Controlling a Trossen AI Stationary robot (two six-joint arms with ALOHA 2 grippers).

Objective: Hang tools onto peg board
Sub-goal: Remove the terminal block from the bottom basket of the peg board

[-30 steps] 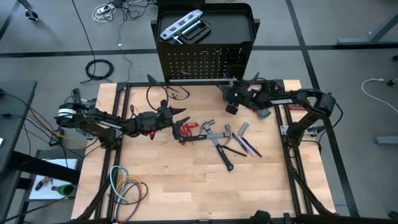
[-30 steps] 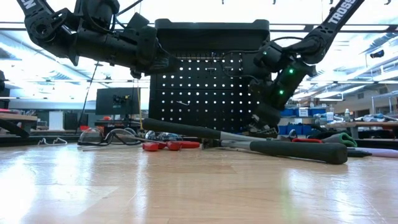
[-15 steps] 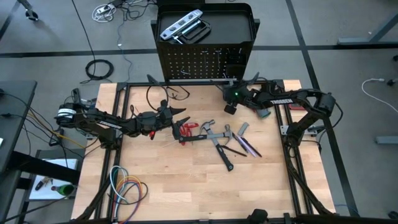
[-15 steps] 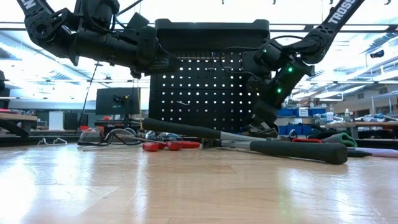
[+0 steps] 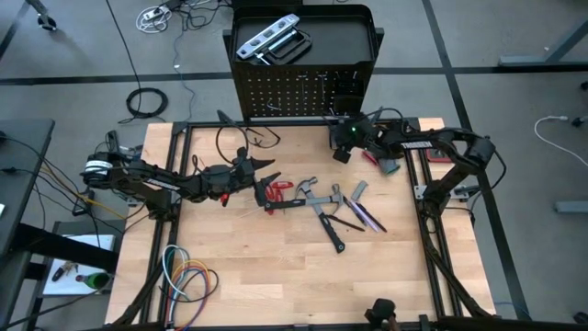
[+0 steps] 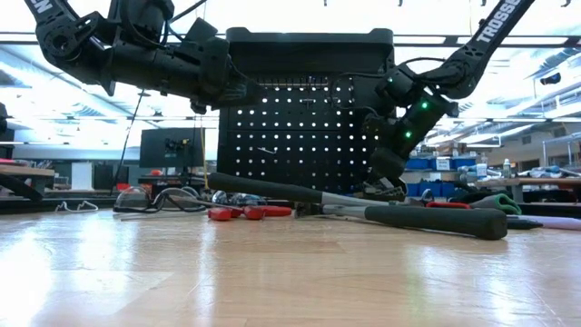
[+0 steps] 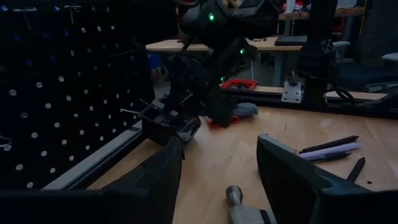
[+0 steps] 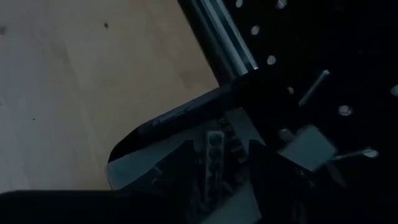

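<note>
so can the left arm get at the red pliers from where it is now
Probably yes. The left gripper hangs open just beside the red-handled pliers in the high view, with nothing between them. The right gripper works at the peg board, well clear.

A: Peg board point(image 5: 299, 92)?
B: Black, upright at the counter's far edge, rows of small holes, tray on top. Silver level point(image 5: 266, 37) lies flat in the tray.
A: Other tools?
B: Flat mid-counter: red-handled pliers point(image 5: 277, 192), hammer point(image 5: 323, 219) with dark grip beside them, thin dark and lavender pens just right. All off the board.
</note>
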